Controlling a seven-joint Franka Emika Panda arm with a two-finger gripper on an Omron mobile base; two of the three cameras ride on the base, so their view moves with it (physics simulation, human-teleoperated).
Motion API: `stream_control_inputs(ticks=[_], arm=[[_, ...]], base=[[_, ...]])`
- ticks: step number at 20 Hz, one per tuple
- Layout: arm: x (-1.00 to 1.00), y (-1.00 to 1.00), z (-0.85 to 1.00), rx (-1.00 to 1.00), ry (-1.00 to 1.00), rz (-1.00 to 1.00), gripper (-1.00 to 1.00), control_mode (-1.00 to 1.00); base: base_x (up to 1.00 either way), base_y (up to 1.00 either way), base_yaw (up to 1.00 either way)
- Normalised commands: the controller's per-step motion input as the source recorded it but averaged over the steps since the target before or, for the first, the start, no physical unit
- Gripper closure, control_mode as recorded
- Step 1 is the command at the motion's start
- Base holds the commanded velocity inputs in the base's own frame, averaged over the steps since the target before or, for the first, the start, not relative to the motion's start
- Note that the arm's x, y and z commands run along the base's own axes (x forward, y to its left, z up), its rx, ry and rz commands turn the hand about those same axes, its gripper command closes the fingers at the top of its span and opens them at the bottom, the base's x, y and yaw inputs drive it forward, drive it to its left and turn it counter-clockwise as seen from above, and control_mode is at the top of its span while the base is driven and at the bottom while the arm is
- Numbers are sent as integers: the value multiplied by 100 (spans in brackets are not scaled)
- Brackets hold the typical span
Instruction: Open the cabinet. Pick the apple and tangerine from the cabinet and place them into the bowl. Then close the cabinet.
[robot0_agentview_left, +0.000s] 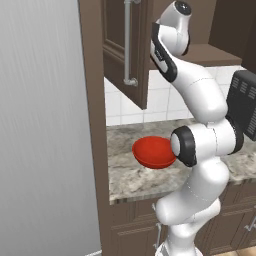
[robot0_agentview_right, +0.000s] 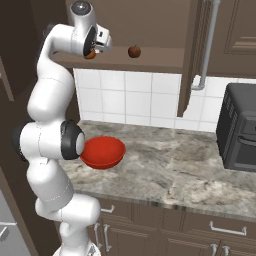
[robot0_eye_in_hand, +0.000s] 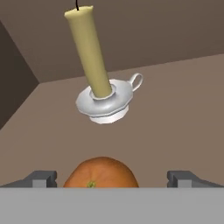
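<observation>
The cabinet (robot0_agentview_right: 150, 30) stands open, and the gripper (robot0_eye_in_hand: 113, 177) is inside it with jaws spread wide, straddling the tangerine (robot0_eye_in_hand: 101, 173) but not yet pinching it, evidently lining up a grasp. Also in the cabinet, 1 apple (robot0_agentview_right: 134, 51) waits on the shelf; beneath the cabinet, the bowl (robot0_agentview_right: 103, 152) sits on the counter (robot0_agentview_right: 190, 170), ready for both fruits.

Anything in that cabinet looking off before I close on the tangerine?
The candle leans in its white holder behind the tangerine, but the hand view itself may be tilted. Otherwise nothing stands out: the apple sits on the shelf.
</observation>
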Motion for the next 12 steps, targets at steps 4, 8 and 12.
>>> stream_control_inputs(ticks=[4,8,12], arm=[[0,0,-9,5,0,0,-100,-100],[0,0,0,0,0,0,-100,-100],[-22,0,0,0,-1,0,-100,-100]], base=[[0,0,0],[0,0,0],[0,0,0]])
